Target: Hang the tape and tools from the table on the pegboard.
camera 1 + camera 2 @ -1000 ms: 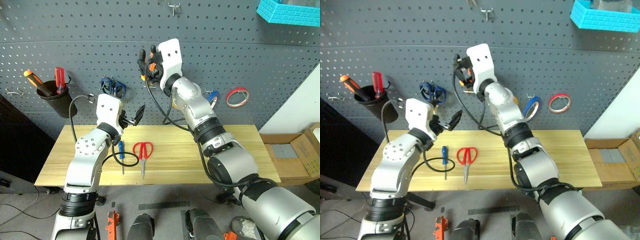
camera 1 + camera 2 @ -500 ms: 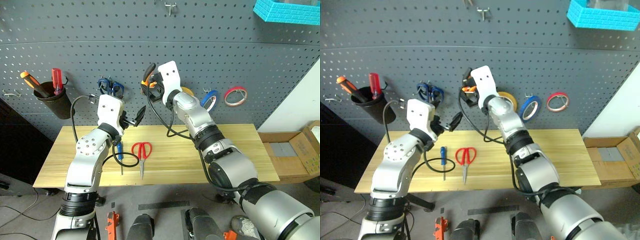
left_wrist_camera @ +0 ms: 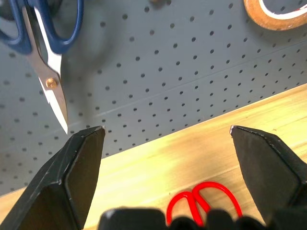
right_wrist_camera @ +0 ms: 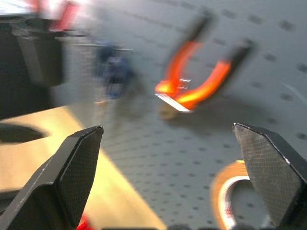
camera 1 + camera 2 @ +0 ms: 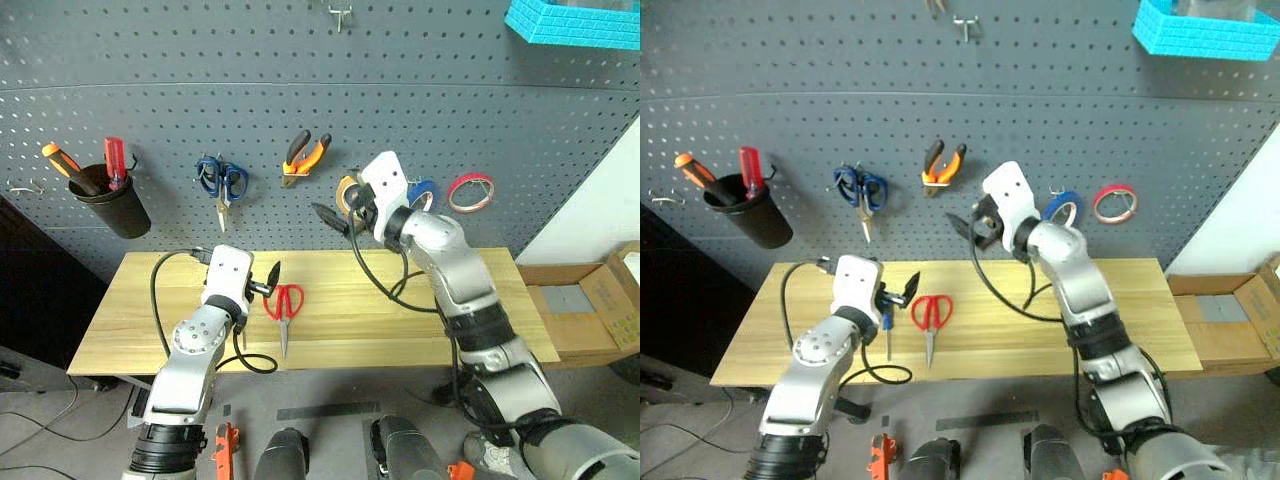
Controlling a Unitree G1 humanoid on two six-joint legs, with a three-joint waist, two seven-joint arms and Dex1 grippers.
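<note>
Since a second ago the right claw (image 5: 335,216) has let go of the orange-and-black-handled pliers (image 5: 304,156), which now hang on the dark grey pegboard (image 5: 420,60), and drawn back empty with its jaws apart. The left claw (image 5: 262,280), also spread wide and empty, has dropped toward the light wooden bench (image 5: 500,300). The red-handled scissors (image 5: 284,312) lie flat just beside and ahead of it, blades pointing toward the robot, loops toward the pegboard. The left arm is nearer.
</note>
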